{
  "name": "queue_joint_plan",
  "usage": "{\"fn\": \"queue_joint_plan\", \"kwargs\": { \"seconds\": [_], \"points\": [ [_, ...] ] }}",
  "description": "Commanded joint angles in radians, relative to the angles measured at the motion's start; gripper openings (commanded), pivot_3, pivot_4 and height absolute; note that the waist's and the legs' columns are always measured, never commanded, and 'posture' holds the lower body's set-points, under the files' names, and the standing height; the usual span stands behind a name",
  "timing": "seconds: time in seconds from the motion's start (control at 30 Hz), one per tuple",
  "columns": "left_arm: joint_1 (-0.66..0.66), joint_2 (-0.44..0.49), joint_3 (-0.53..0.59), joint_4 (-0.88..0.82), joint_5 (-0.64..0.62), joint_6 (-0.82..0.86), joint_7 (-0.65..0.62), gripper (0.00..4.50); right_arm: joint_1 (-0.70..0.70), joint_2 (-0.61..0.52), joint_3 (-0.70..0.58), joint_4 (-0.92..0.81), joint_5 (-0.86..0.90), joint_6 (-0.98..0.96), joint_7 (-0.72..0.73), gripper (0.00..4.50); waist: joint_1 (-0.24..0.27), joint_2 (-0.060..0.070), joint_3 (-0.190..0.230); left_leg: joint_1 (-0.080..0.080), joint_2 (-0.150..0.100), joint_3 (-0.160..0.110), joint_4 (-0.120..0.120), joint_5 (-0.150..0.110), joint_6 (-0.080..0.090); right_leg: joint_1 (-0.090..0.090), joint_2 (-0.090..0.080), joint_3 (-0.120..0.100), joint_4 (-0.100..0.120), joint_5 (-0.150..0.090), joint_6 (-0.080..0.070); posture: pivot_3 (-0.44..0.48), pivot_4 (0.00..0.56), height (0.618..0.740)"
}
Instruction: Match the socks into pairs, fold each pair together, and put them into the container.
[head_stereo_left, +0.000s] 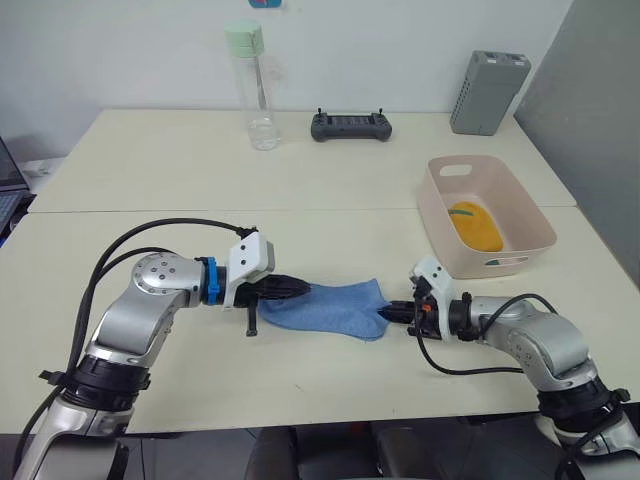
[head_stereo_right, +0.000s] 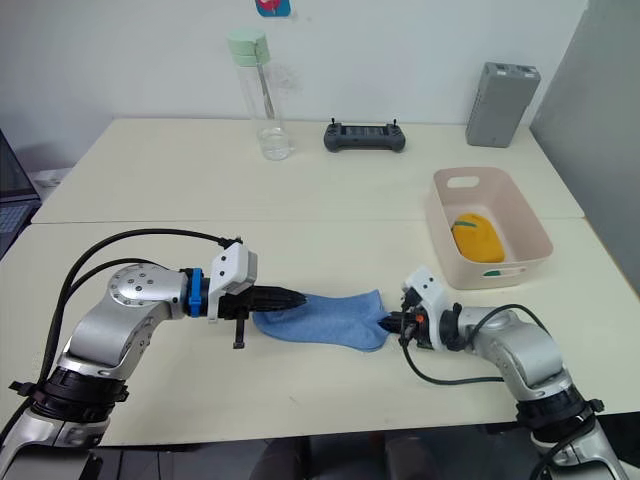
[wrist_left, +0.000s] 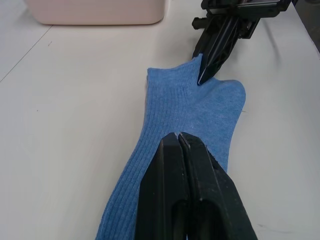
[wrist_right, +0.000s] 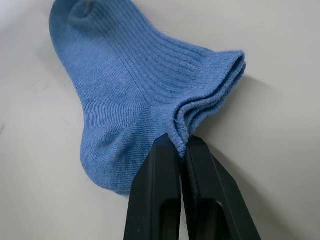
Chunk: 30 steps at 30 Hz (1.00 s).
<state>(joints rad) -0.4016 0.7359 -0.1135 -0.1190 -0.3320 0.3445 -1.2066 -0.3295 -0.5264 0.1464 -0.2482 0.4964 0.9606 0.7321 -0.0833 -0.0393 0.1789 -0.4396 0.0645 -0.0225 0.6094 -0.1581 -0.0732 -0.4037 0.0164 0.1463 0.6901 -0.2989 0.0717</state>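
Only my right gripper pinches the blue pair (head_stereo_left: 330, 309) awaiting folding, yellow pair (head_stereo_left: 475, 226) already in the container (head_stereo_left: 440, 234), green unseen

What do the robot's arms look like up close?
Both arms are silver-grey metal with rounded joints and looping black cables. The left arm has a blue ring and white wrist block. Each tool, left and right, ends in two slim black fingers.

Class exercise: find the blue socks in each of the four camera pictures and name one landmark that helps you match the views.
Left eye view: blue socks lie between both grippers, near the table's front.
Right eye view: same, lower centre.
Left wrist view: centre.
Right wrist view: upper centre.
Shared landmark: the right gripper pinching the cuffs.
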Motion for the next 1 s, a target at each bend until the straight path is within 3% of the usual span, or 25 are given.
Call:
{"fn": "queue_joint_plan", "kwargs": {
  "seconds": [0.03,0.37,0.6,1.0],
  "points": [
    [0.004,-0.035,-0.028,-0.065,-0.004,-0.009,0.017,0.00,-0.053,-0.028,-0.073,0.026,0.059,0.015,0.056,0.06,0.000,0.000,0.000,0.000,0.000,0.000,0.000,0.000,0.000,0.000,0.000,0.000,0.000,0.000,0.000,0.000,0.150,0.740],
    [-0.052,-0.163,-0.130,0.073,0.122,-0.082,0.109,0.00,-0.149,-0.130,-0.052,0.145,0.079,0.004,0.219,0.06,0.001,0.000,0.000,0.000,0.000,0.000,0.000,0.000,0.000,0.001,0.000,0.000,-0.001,0.000,0.001,0.000,0.150,0.740],
    [-0.047,-0.169,-0.162,0.158,0.181,-0.123,0.105,0.00,-0.169,-0.143,-0.054,0.162,0.082,0.006,0.249,0.06,-0.001,0.000,0.000,0.000,-0.001,0.000,0.000,0.000,0.000,0.001,0.000,0.001,-0.001,0.000,0.001,0.000,0.150,0.740],
    [-0.037,-0.187,-0.203,0.206,0.239,-0.136,0.104,0.00,-0.233,0.008,-0.111,0.060,0.253,0.128,0.196,0.06,0.000,0.000,0.000,0.000,0.000,-0.001,0.000,0.000,0.000,0.001,0.000,0.000,-0.001,0.001,0.001,0.000,0.150,0.740]
  ]
}}
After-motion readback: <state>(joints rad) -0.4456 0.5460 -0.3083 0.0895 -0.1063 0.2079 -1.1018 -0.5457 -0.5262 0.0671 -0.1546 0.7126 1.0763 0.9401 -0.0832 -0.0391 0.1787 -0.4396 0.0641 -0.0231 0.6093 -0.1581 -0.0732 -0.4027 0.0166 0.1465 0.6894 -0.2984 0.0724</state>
